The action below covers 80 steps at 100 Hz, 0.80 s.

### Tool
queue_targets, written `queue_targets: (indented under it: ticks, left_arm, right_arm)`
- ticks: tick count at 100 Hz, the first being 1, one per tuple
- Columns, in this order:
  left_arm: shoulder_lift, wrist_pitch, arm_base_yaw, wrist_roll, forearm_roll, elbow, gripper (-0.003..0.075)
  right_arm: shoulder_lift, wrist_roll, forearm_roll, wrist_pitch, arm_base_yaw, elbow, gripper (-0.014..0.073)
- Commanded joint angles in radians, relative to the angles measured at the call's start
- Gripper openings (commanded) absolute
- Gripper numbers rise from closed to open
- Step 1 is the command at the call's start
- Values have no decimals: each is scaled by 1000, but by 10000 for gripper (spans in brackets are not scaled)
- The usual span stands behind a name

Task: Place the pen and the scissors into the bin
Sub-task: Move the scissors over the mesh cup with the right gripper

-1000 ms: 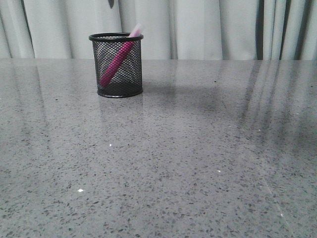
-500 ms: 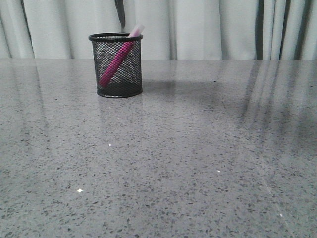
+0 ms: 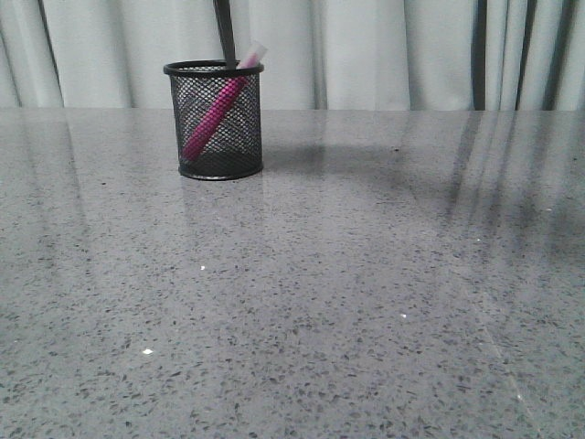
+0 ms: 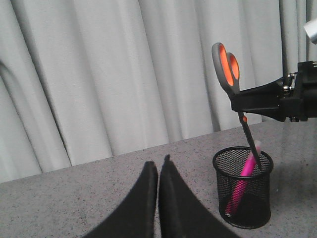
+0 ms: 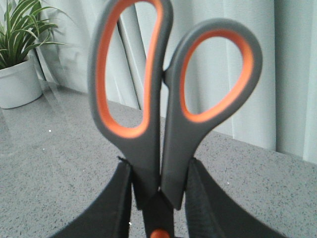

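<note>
The black mesh bin (image 3: 216, 119) stands at the far left of the grey table. The magenta pen (image 3: 216, 108) leans inside it, its whitish cap above the rim. My right gripper (image 5: 158, 171) is shut on the scissors (image 5: 168, 99) just above the orange pivot, handles up. In the left wrist view the right gripper (image 4: 270, 99) holds the scissors (image 4: 227, 67) upright over the bin (image 4: 243, 191), the blade tips just inside the rim beside the pen (image 4: 242, 183). In the front view only the dark blades (image 3: 224, 32) show above the bin. My left gripper (image 4: 158, 166) is shut and empty, apart from the bin.
Pale curtains (image 3: 384, 50) hang behind the table's far edge. A potted plant in a white pot (image 5: 20, 74) stands on the table in the right wrist view.
The scissors' blades have come down from the top of the front view towards the bin's rim. The pen and bin have not moved.
</note>
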Motion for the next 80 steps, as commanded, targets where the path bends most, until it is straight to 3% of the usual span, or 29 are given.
queue_targets:
  ticks: [1,41,80]
  left_arm:
    - [2,-27,-7,-10,-28,-28,-22]
    - [2,-27,-7,-10,-16,-28,-22]
    - [2,-27,-7,-10,-16,-28,-22]
  right_arm:
    - [-45,-12,-5,-111,-5,-28,-75]
    - [-31,-12,-5,-118,-5,-21,-75]
    - [-16,-12,-4,-219,-5,47,-68]
